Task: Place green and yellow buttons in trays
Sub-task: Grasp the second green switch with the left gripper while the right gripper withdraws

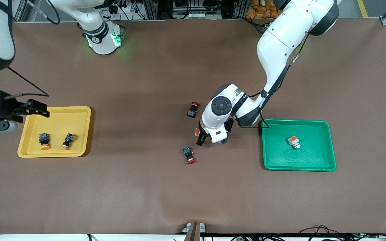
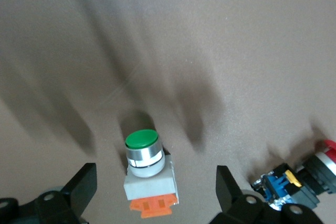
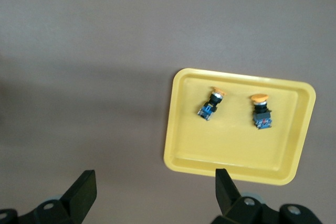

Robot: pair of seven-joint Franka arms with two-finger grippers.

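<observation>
1. left gripper (image 2: 152, 192) low at frame centre, jaws open astride green button (image 2: 148, 174) on desk (image 1: 146, 187).
2. button's long axis along the gap, cap pointing away.
3. right gripper (image 1: 37, 110) moves, jaws open, over yellow tray (image 1: 79, 113).

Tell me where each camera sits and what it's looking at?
Front view: high across the table, facing both arms, seeing the yellow tray and green tray.
Left wrist view: on the left arm, looking down past the open left gripper at a green button.
Right wrist view: on the right arm, looking past the open right gripper.
Front and right wrist views share the yellow tray.
</observation>
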